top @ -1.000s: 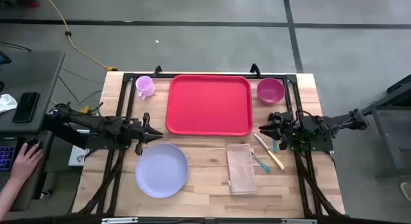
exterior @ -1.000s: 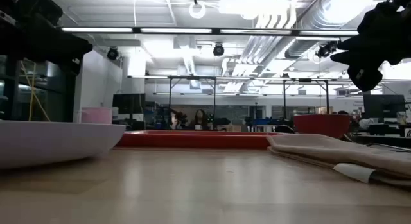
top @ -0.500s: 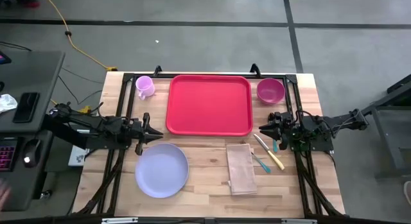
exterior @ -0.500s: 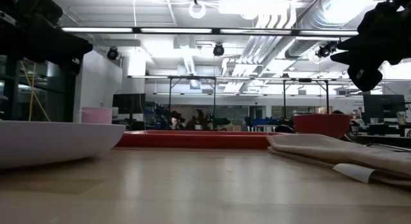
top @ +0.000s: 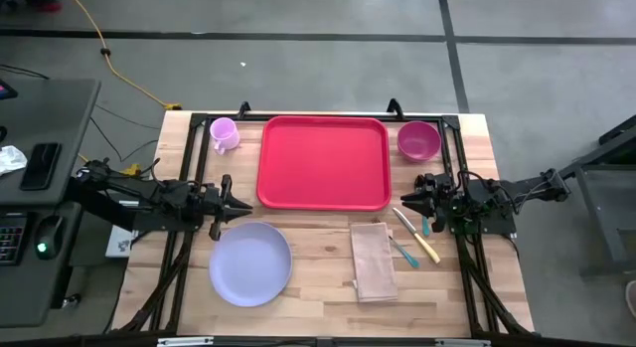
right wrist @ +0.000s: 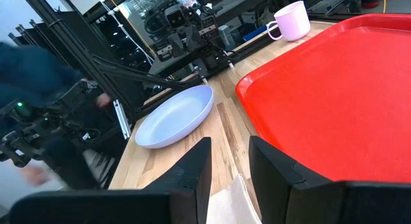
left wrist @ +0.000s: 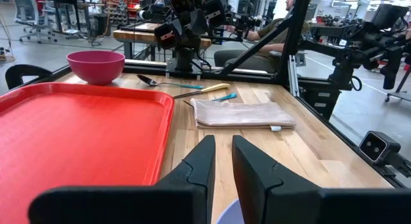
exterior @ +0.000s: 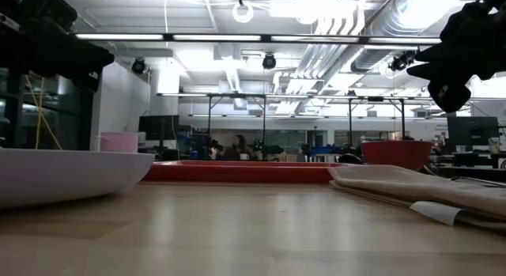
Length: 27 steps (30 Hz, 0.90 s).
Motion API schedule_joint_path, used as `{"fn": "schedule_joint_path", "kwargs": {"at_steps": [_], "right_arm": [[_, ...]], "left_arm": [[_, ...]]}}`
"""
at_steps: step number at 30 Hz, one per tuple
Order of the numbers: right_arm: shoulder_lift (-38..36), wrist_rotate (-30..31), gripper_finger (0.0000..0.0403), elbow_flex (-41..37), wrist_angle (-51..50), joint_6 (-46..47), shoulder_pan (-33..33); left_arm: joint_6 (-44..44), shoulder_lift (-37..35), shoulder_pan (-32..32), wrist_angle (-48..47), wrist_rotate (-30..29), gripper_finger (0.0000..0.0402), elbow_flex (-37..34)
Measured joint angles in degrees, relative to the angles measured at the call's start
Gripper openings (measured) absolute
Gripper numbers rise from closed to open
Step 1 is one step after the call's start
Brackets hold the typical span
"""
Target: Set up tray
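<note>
Red tray (top: 323, 161) bare | left claw (top: 242, 208) slightly parted, level | right claw (top: 405, 199) parted, level

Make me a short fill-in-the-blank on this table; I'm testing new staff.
The tray holds ____.
The cup stands beside the tray's ____ side in the high view.
The napkin lies between the plate and the ____.
Both grippers, left and right, hold ____.

Missing: nothing; left; cutlery; nothing

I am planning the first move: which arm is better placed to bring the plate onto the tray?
Probably the left: its claw hangs just beside the plate, while the right claw is across the table beyond the tray.
</note>
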Motion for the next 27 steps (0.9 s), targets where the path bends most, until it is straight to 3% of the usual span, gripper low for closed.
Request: {"fn": "schedule_joint_path", "kwargs": {"at_steps": [17, 21, 27], "right_arm": [[0.0, 0.01, 0.0083, -0.01, 0.0, 0.0, -0.01], [0.0, -0.01, 0.0083, 0.01, 0.0, -0.01, -0.01], [0.01, 0.0, 0.0083, 0.01, 0.0, 0.01, 0.0]], "left_arm": [[0.12, -0.02, -0.02, 0.02, -0.05, 0.0085, 0.01], [4.88, -0.02, 0.0, 0.55, -1.8, 0.0085, 0.02], [4.47, -0.02, -0.02, 0.71, -1.83, 0.0085, 0.01]]}}
